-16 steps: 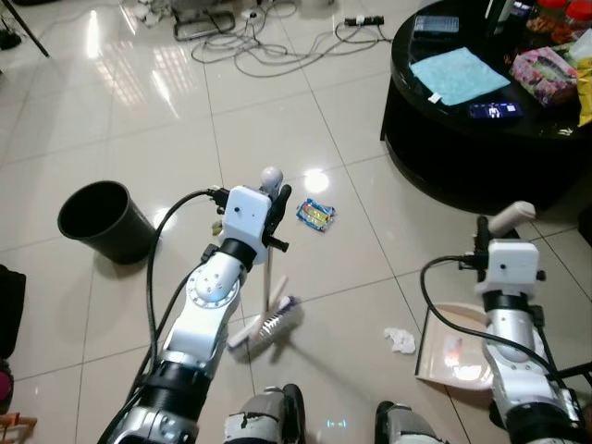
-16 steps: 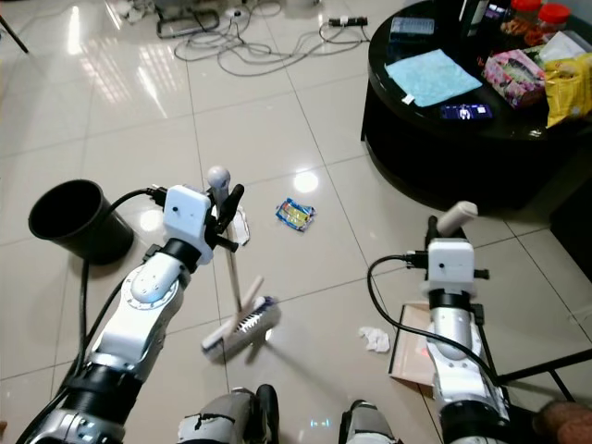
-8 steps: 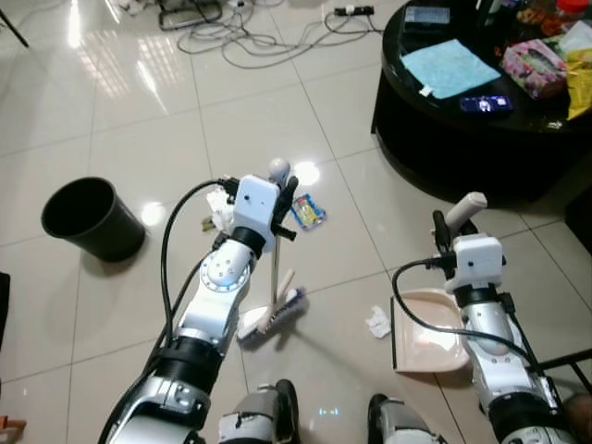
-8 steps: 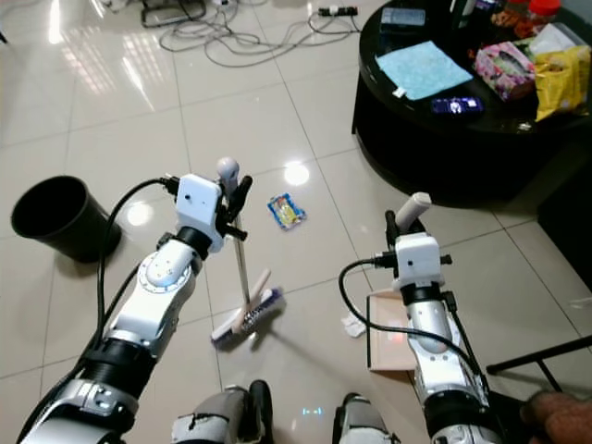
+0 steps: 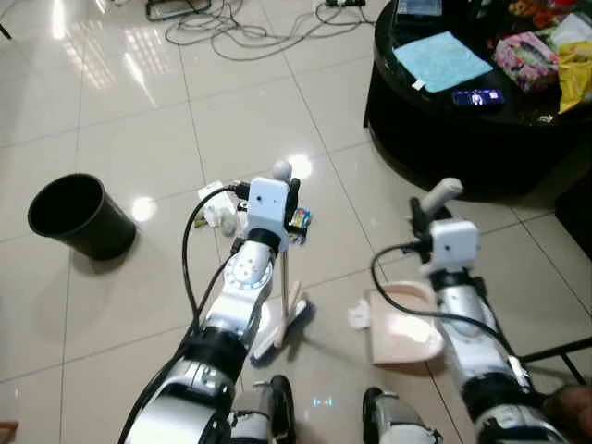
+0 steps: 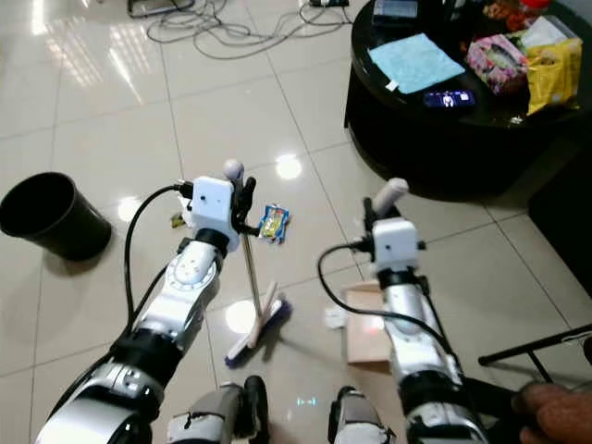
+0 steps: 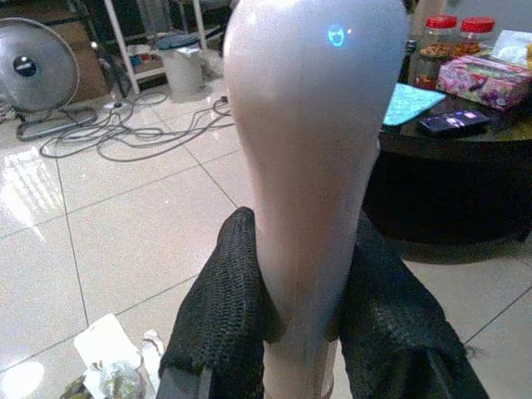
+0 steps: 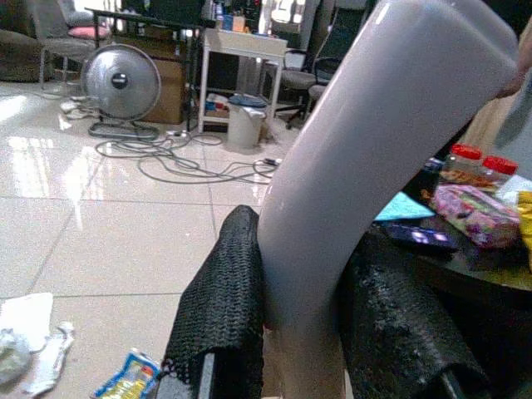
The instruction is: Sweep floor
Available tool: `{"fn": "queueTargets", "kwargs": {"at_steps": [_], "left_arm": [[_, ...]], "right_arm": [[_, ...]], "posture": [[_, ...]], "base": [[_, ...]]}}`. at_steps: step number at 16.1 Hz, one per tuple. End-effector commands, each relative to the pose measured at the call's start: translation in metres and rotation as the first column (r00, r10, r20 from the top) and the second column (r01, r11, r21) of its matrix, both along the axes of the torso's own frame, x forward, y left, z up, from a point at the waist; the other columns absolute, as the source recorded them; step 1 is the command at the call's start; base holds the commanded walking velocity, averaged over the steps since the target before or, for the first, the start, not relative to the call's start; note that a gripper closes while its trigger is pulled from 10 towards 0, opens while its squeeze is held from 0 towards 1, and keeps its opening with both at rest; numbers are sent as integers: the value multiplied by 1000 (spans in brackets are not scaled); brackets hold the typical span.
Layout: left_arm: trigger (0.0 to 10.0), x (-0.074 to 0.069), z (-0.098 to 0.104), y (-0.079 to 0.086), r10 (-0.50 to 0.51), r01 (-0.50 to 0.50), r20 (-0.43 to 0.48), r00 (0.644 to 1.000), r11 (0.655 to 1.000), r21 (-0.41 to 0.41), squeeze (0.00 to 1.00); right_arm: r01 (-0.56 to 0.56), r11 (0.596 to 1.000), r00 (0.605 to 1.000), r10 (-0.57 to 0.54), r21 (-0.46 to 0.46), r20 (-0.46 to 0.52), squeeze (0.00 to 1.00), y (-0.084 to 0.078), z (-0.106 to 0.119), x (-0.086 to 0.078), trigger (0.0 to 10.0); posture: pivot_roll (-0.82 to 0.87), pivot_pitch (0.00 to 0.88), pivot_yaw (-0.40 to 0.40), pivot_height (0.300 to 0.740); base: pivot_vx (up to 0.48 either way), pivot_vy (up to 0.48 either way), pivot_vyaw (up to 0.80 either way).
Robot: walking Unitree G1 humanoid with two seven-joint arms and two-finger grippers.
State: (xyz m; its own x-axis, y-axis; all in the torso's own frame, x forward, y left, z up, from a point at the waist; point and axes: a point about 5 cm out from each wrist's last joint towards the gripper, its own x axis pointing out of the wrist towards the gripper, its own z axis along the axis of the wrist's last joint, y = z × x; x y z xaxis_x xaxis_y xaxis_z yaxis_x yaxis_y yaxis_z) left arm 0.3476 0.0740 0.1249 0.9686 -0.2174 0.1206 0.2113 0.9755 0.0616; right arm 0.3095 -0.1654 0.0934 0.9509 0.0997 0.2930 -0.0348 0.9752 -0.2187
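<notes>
My left gripper [image 5: 288, 191] is shut on the top of the white broom handle [image 7: 307, 166], its black fingers [image 7: 229, 307] pressing on both sides. The broom stands nearly upright with its head [image 5: 282, 328] on the tiles by my feet. My right gripper [image 5: 422, 216] is shut on the dustpan handle [image 8: 374, 158]. The beige dustpan [image 5: 404, 324] lies flat on the floor to the right of the broom. A crumpled white paper [image 5: 359, 314] lies at the pan's left edge. A snack wrapper [image 6: 271, 222] and white paper scraps [image 5: 217, 209] lie further out.
A black bin [image 5: 74, 215] stands on the left. A round black table [image 5: 435, 129] carrying a blue cloth, a phone and snack packs is at the back right. Cables [image 5: 240, 23] trail across the far tiles. A dark bar [image 6: 536, 347] crosses the floor at the right.
The camera has shifted. The dustpan has slid left up to the crumpled paper. The broom has come more upright, its head staying near my feet.
</notes>
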Motion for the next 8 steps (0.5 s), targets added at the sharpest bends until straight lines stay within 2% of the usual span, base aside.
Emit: {"fn": "queueTargets", "kwargs": {"at_steps": [1, 4, 6, 8], "left_arm": [[10000, 1, -5, 5, 48, -48, -12, 999, 999, -3, 0], [10000, 3, -7, 0, 65, -66, -23, 998, 998, -8, 0], [10000, 3, -6, -11, 58, -58, -22, 998, 998, -24, 0], [10000, 2, -3, -24, 32, -34, -27, 999, 996, -79, 0]], "right_arm": [[-23, 998, 997, 28, 66, -71, 0, 15, -14, -4, 10000], [-49, 997, 995, 55, 66, -88, 0, 26, -17, -3, 10000], [-68, 995, 992, 76, 74, -102, 0, 34, -20, -4, 10000], [-95, 993, 989, 102, 73, -109, 0, 42, -21, -4, 10000]], "posture": [[128, 273, 115, 740], [112, 272, 106, 740], [108, 271, 100, 740], [110, 270, 96, 740]], "base": [[0, 0, 0], [0, 0, 0], [0, 0, 0], [0, 0, 0]]}}
